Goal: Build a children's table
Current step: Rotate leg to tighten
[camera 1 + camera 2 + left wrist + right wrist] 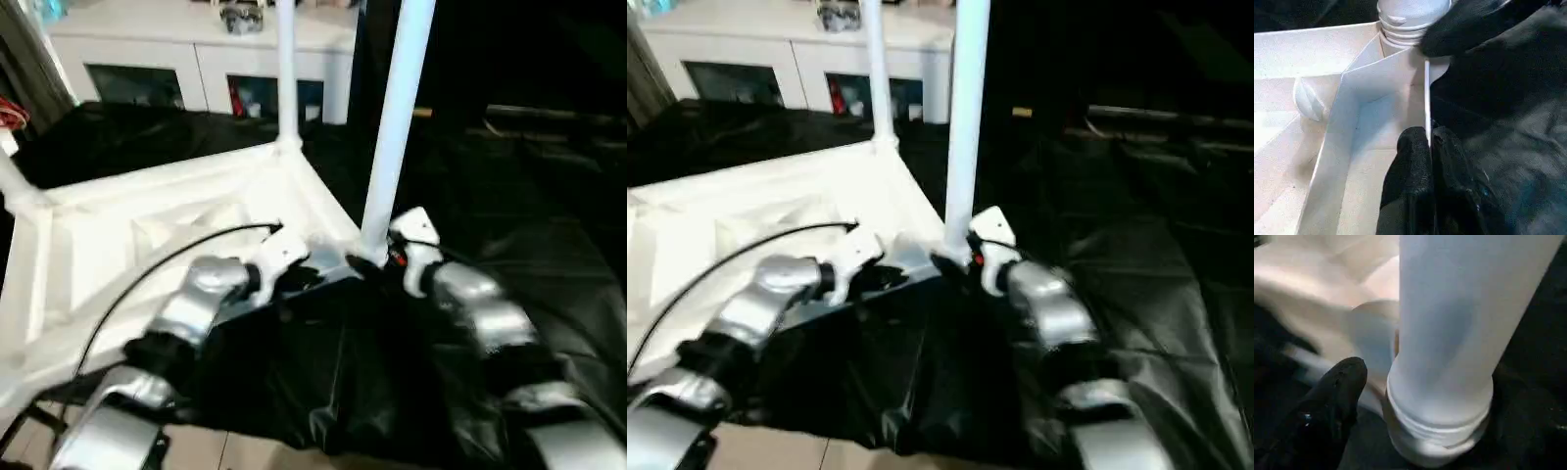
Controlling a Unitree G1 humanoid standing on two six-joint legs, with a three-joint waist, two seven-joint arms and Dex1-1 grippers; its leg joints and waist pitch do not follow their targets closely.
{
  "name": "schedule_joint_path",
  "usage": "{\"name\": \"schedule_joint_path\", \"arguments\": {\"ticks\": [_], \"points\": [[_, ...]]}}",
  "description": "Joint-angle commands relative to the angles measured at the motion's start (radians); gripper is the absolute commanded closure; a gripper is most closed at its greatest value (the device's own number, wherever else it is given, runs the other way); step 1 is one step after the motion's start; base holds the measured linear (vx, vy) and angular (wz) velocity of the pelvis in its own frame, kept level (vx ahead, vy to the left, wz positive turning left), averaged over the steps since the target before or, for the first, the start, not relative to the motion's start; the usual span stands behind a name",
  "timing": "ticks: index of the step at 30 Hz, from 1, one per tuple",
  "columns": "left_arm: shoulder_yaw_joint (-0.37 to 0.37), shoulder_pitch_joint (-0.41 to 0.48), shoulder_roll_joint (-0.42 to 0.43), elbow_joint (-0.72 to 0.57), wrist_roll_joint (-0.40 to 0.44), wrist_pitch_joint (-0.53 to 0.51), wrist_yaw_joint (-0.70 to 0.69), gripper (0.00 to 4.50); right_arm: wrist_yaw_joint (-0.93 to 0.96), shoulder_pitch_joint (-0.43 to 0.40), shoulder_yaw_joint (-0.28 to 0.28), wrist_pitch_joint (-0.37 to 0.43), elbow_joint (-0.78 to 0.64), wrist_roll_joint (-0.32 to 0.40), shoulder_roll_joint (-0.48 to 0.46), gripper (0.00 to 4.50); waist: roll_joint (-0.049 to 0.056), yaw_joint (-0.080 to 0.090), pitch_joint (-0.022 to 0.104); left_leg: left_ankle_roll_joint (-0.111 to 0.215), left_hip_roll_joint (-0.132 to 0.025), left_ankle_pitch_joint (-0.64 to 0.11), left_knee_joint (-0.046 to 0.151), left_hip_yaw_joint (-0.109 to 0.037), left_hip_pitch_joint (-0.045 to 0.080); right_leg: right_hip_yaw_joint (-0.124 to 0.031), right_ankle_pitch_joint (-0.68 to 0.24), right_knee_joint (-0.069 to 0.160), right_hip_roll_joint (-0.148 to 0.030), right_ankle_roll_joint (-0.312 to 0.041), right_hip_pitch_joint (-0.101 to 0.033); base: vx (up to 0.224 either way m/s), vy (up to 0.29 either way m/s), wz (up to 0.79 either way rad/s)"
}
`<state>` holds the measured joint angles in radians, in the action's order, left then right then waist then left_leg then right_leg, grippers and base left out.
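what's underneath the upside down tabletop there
A black sheet lies under the tabletop and spreads out past its near corner. Whatever is beneath the sheet, and under the tabletop's middle, is covered.

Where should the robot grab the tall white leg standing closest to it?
Probably low on the near leg, just above its socket, with the right pincer coming in level from the near side. The leg is a round, upright tube with the black sheet side free, and fingers can straddle it there.

head pair: looks forward and down over both forearms | left wrist: very close along tabletop rim (1426, 93) toward leg base (1410, 19) | right wrist: very close on the same leg (1459, 323) | shared: near corner
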<state>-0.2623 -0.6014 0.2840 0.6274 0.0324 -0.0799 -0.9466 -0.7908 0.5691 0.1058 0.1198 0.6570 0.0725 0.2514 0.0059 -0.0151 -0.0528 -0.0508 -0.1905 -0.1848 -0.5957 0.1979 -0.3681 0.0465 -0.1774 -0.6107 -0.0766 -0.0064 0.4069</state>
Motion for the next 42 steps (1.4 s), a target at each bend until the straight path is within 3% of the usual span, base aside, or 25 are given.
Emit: {"name": "schedule_joint_path", "arguments": {"ticks": [1, 4, 9, 11, 14, 19, 21, 29, 32, 36, 38, 42], "points": [[-0.008, 0.002, -0.018, -0.044, -0.053, 0.038, -0.050, 4.50, -0.146, -0.012, 0.078, 0.000, -0.074, 0.029, -0.004, 0.38, -0.010, -0.006, 0.065, 0.069, -0.037, -0.214, 0.066, -0.018, 0.004, -0.038, -0.221, 0.078, -0.059, -0.236, -0.048, 0.000, 0.000, 0.00], [-0.007, 0.022, 0.025, -0.081, -0.073, 0.043, -0.137, 4.50, -0.307, -0.045, 0.112, 0.008, -0.131, 0.038, 0.080, 0.38, -0.010, -0.019, 0.066, 0.077, -0.040, -0.200, 0.063, -0.014, 0.007, -0.038, -0.192, 0.073, -0.058, -0.252, -0.047, 0.000, 0.000, 0.00], [-0.011, 0.056, 0.076, -0.143, -0.112, 0.019, -0.257, 4.50, -0.390, -0.052, 0.107, 0.030, -0.166, 0.059, 0.126, 0.38, -0.011, -0.027, 0.060, 0.059, -0.045, -0.233, 0.069, -0.014, 0.010, -0.039, -0.261, 0.076, -0.060, -0.243, -0.043, 0.000, 0.000, 0.00], [-0.020, 0.066, 0.096, -0.165, -0.121, 0.005, -0.296, 4.50, -0.389, -0.050, 0.112, 0.018, -0.171, 0.052, 0.138, 0.63, -0.011, -0.027, 0.059, 0.046, -0.045, -0.250, 0.070, -0.015, 0.013, -0.039, -0.291, 0.079, -0.061, -0.237, -0.039, 0.000, 0.000, 0.00], [-0.022, 0.070, 0.105, -0.173, -0.121, 0.000, -0.310, 4.50, -0.409, -0.054, 0.119, 0.022, -0.181, 0.053, 0.146, 0.83, -0.011, -0.028, 0.059, 0.030, -0.044, -0.262, 0.073, -0.017, 0.014, -0.042, -0.324, 0.083, -0.062, -0.220, -0.038, 0.000, 0.000, 0.00], [-0.013, 0.072, 0.108, -0.175, -0.118, -0.001, -0.325, 4.50, -0.452, -0.067, 0.133, 0.033, -0.205, 0.043, 0.156, 1.23, -0.015, -0.032, 0.060, 0.039, -0.043, -0.229, 0.070, -0.015, 0.011, -0.042, -0.280, 0.078, -0.061, -0.223, -0.041, 0.000, 0.000, 0.00], [-0.014, 0.074, 0.113, -0.180, -0.121, -0.007, -0.329, 4.50, -0.457, -0.071, 0.139, 0.040, -0.214, 0.050, 0.157, 1.57, -0.015, -0.034, 0.060, 0.042, -0.043, -0.222, 0.070, -0.015, 0.011, -0.041, -0.269, 0.077, -0.061, -0.227, -0.041, 0.000, 0.000, 0.00], [-0.013, 0.081, 0.108, -0.177, -0.107, -0.016, -0.310, 4.50, -0.458, -0.108, 0.157, 0.063, -0.241, 0.049, 0.150, 1.80, -0.015, -0.037, 0.059, 0.039, -0.042, -0.225, 0.070, -0.015, 0.011, -0.042, -0.284, 0.079, -0.060, -0.218, -0.041, 0.000, 0.000, 0.00], [0.008, 0.062, 0.067, -0.142, -0.082, -0.035, -0.199, 4.50, -0.338, -0.120, 0.141, 0.054, -0.210, 0.021, 0.101, 1.80, -0.015, -0.037, 0.059, 0.031, -0.043, -0.236, 0.071, -0.016, 0.013, -0.042, -0.306, 0.081, -0.061, -0.212, -0.038, 0.000, 0.000, 0.00], [0.026, 0.034, 0.011, -0.107, -0.058, -0.060, -0.071, 4.50, -0.073, -0.089, 0.074, 0.067, -0.113, -0.005, -0.009, 1.81, -0.018, -0.019, 0.052, -0.007, -0.036, -0.293, 0.076, -0.022, 0.015, -0.040, -0.443, 0.095, -0.063, -0.174, -0.031, 0.000, 0.000, 0.00], [0.025, 0.012, -0.026, -0.078, -0.036, -0.068, -0.003, 4.50, 0.075, -0.064, 0.041, 0.083, -0.055, -0.016, -0.069, 1.82, -0.019, -0.013, 0.053, -0.011, -0.034, -0.311, 0.075, -0.025, 0.017, -0.039, -0.486, 0.101, -0.064, -0.156, -0.031, 0.000, 0.000, 0.00], [0.011, -0.044, -0.112, -0.002, 0.014, -0.063, 0.139, 4.50, 0.340, -0.006, 0.013, 0.066, 0.052, -0.059, -0.185, 1.82, -0.012, -0.003, 0.051, -0.028, -0.031, -0.346, 0.075, -0.028, 0.024, -0.037, -0.550, 0.113, -0.063, -0.126, -0.019, 0.000, 0.000, 0.00]]}}
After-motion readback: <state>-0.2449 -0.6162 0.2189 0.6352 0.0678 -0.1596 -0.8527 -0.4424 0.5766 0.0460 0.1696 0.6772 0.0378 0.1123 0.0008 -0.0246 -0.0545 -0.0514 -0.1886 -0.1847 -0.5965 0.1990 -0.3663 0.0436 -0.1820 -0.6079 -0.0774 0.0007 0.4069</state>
